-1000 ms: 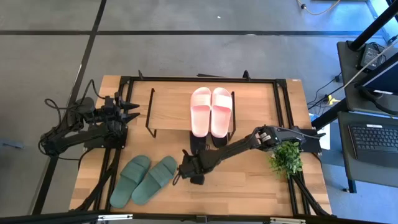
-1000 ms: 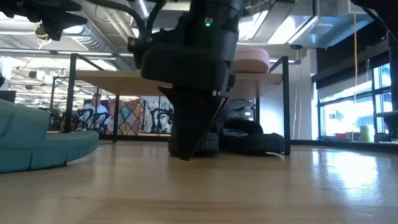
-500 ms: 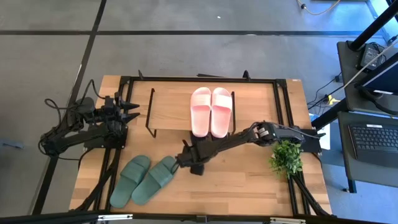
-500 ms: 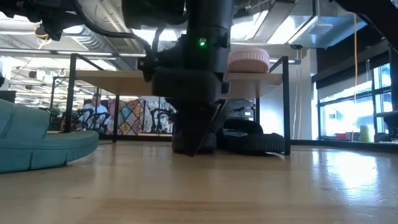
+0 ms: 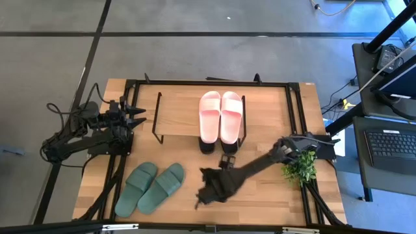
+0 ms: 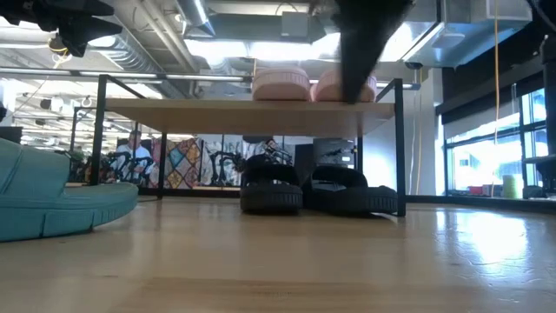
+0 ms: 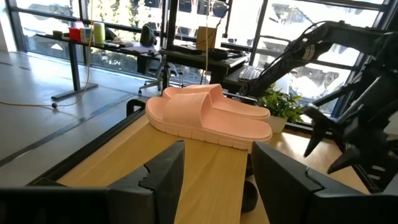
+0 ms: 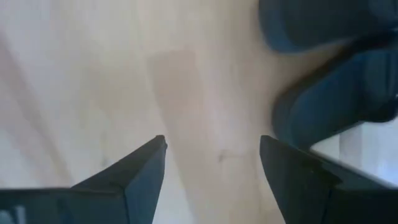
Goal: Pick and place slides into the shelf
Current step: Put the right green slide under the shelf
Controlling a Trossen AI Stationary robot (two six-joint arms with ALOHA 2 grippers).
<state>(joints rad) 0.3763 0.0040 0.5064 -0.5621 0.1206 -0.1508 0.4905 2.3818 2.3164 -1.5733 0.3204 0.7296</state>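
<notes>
High view: the shelf stands at the far middle of the table, its light wooden top board carried on thin black wire side frames. The pale pink slides lie side by side on the right end of the board, leaving its left part bare. The black slides sit under the shelf below the pink pair, only their ends showing past the front edge. The dark green slides lie on the table in front of the shelf's left half, well apart from it. The right gripper hangs in front of the shelf, just beside the green pair, fingers spread and holding nothing. The left gripper waits beside the shelf's left end, fingers apart and empty. A potted plant stands to the right of the shelf. Low view: the black pair rests on the table between the wire frames, with open room to its left under the board. Left wrist view: the pink pair shows wide straps and ribbed soles. Right wrist view: bare wood lies between the fingers.
</notes>
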